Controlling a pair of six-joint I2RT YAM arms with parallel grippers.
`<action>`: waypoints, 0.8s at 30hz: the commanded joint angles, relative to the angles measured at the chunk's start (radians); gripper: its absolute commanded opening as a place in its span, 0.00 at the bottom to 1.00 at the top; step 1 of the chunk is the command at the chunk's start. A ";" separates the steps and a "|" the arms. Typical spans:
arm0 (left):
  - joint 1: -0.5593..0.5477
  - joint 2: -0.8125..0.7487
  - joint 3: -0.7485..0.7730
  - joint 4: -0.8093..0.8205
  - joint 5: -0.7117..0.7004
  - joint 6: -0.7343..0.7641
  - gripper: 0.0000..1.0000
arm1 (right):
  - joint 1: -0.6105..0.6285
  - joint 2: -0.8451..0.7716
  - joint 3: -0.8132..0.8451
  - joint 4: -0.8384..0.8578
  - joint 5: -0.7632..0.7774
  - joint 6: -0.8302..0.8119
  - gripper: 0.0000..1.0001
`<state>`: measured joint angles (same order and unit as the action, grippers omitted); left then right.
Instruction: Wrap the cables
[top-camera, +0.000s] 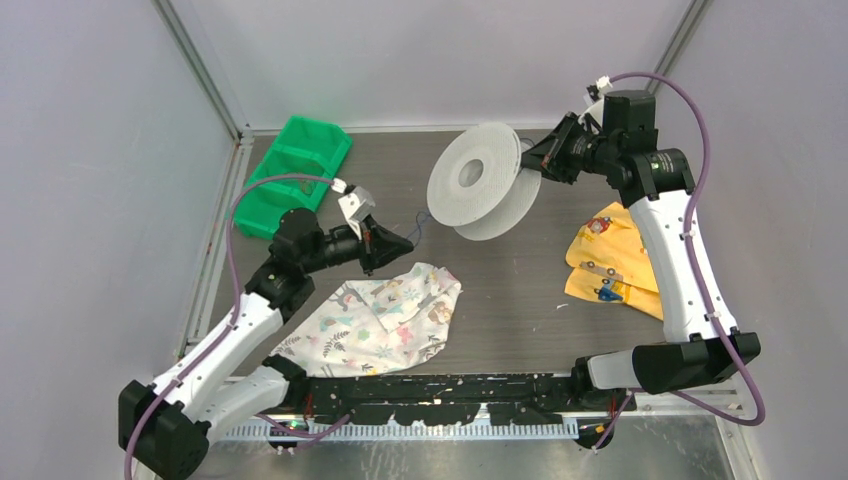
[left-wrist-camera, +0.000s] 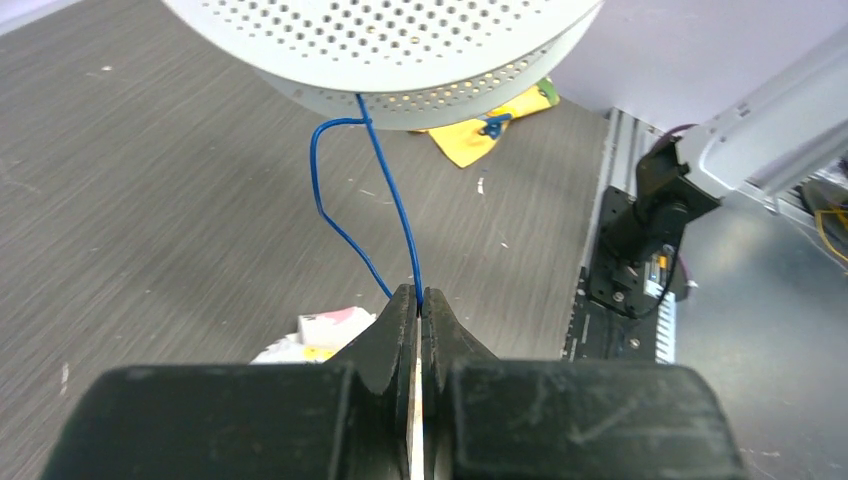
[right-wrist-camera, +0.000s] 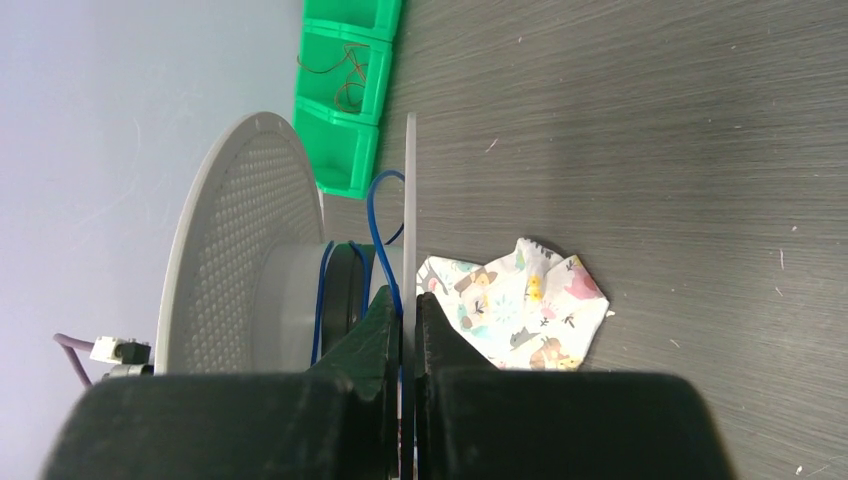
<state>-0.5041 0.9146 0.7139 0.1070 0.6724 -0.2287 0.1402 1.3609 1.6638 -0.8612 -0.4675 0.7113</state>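
The pale grey two-disc spool is held off the table at the back centre. My right gripper is shut on the rim of one spool disc. The other perforated disc stands to its left. The thin blue cable loops round the hub between the discs. My left gripper is shut on the cable, which runs up from its tips to the spool with a loose loop on the left. In the top view the cable is faint.
A green bin sits at the back left. A patterned white cloth lies in front of my left gripper. A yellow cloth lies by the right arm. White walls close in the back and sides.
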 joint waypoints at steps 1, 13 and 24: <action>-0.004 0.020 0.044 0.048 0.154 -0.055 0.00 | -0.011 -0.049 0.017 0.073 0.043 0.036 0.01; -0.069 0.122 0.199 0.100 0.280 -0.099 0.00 | 0.071 0.003 0.033 0.016 0.131 0.041 0.01; -0.152 0.289 0.384 0.033 0.335 -0.080 0.00 | 0.321 0.071 0.101 -0.109 0.375 -0.012 0.01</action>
<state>-0.6250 1.1564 1.0317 0.1200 0.9813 -0.3035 0.3859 1.4265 1.6989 -0.9649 -0.2173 0.7334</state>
